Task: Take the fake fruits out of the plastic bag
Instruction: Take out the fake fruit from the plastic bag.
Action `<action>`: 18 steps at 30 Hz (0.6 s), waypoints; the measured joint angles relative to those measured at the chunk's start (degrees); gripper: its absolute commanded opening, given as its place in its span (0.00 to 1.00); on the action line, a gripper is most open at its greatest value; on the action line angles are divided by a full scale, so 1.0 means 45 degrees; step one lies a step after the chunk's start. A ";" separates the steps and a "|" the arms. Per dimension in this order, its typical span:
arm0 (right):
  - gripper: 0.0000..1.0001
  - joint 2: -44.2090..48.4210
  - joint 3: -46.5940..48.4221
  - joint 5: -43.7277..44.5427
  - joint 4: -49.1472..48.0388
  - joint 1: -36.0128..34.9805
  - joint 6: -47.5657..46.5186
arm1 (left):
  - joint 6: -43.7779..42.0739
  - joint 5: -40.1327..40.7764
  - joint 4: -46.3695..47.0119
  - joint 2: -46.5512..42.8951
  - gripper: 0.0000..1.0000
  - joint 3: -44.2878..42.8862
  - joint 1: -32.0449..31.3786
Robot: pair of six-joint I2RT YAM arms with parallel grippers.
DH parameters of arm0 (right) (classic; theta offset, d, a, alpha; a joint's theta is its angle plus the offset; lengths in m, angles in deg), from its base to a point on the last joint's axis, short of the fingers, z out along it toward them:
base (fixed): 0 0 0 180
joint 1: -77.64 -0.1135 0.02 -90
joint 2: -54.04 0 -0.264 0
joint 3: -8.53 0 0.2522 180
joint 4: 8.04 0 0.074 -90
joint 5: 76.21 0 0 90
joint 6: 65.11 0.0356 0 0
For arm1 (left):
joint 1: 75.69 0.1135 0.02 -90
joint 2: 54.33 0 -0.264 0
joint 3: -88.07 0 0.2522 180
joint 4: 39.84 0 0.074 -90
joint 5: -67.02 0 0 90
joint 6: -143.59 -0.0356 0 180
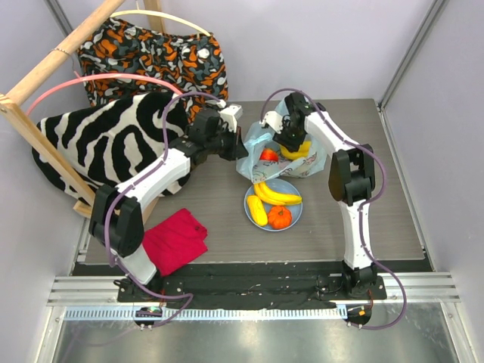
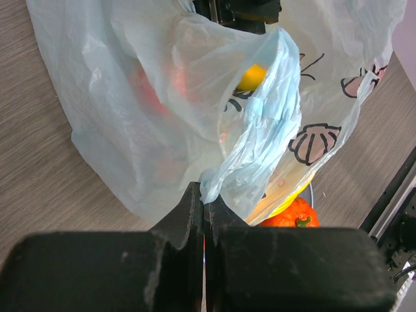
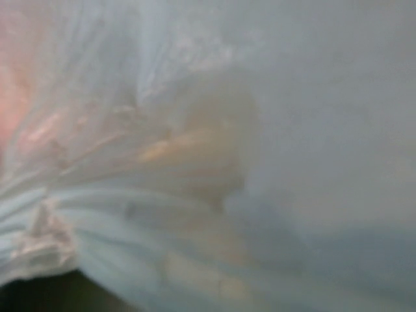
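Grey wood-grain table (image 1: 378, 219) fills the cell, with a zebra cloth (image 1: 98, 151) and a red cloth (image 1: 174, 240) at its left. The left gripper (image 2: 204, 203) is clenched on a pinch of the bag (image 1: 261, 136), at the bag's left edge. The bag lies slumped mid-table, just beyond the plate (image 1: 295, 208). Its mouth seems turned upward and drawn leftward, though no clear long axis shows. The film is thin, limp and light and would likely slide or tear if tugged, so the bunched rim or a handle is the safer hold.

A red fruit (image 1: 269, 155) and a yellow fruit (image 1: 297, 151) sit inside the bag. On the plate the banana bunch (image 1: 276, 194) lies with its long axis running far-left to near-right, and beside it are the oblong piece (image 1: 257, 210) and the orange fruit (image 1: 280, 218). These look light, hard and glossy, so they are probably slippery and best gripped across their narrow width.

The right gripper (image 1: 293, 141) reaches into the bag over the yellow fruit. Whether it grips the fruit cannot be told, as its own camera shows only blurred film.
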 measured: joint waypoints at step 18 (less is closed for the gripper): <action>0.27 0.4886 0.2157 -0.5765 0.1987 0.0039 0.5561 | 0.1846 0.0117 0.0442 0.1311 0.00 -0.1875 0.0461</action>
